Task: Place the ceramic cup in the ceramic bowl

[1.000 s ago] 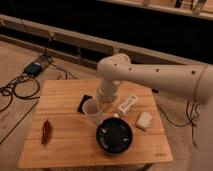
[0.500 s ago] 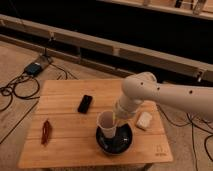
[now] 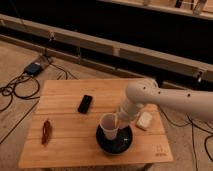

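Cup [image 3: 109, 125] and gripper [image 3: 119, 121] are seen together over the bowl [image 3: 114, 139]: the white cup is held by its right side, with its rim uppermost and slightly tilted, and the gripper appears to be clamped on its wall, though the fingers are largely hidden behind the cup and the wrist. The cup's base is seen inside the bowl's outline, on the left half; whether it touches the bowl's floor cannot be told. The gripper is found at the end of a thick white arm [image 3: 165, 100] that is brought in from the right edge, where it is cut off.

Just right of the gripper, a small white box [image 3: 144, 120] is laid on the table [image 3: 65, 150], clear of the wrist. Further left, well apart from the bowl, a flat black rectangle [image 3: 85, 103] is laid near the table's middle, and a thin reddish object [image 3: 46, 131], too blurred to be identified, is seen near the left edge.

The table is made of pale wooden slats and ends just above the bottom of the view. It is set on a light floor, where dark cables [image 3: 15, 92] and a small bluish device [image 3: 34, 68] are seen to the left. Behind the table, a long pale rail [image 3: 100, 45] is run across a dark background.
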`<action>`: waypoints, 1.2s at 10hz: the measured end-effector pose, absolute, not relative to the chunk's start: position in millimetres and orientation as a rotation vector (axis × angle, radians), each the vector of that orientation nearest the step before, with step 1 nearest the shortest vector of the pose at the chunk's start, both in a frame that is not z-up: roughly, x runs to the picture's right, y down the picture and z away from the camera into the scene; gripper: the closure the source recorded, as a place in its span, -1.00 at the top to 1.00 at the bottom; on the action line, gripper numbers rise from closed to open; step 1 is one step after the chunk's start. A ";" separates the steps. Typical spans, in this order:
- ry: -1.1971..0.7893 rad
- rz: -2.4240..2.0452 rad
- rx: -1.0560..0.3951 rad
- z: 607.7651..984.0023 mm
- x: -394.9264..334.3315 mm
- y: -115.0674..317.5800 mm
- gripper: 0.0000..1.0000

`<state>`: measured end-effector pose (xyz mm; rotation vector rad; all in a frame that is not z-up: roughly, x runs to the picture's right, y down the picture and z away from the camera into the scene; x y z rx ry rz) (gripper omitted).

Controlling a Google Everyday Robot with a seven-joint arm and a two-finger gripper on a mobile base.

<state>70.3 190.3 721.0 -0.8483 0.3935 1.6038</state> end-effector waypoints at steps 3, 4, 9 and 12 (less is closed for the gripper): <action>0.394 1.601 -0.863 735.4 76.0 199.5 -1.00; 0.397 1.600 -0.862 740.1 78.8 201.8 -0.98; 0.395 1.604 -0.850 748.0 82.9 201.1 -0.10; 0.394 1.605 -0.850 748.0 83.0 201.1 0.06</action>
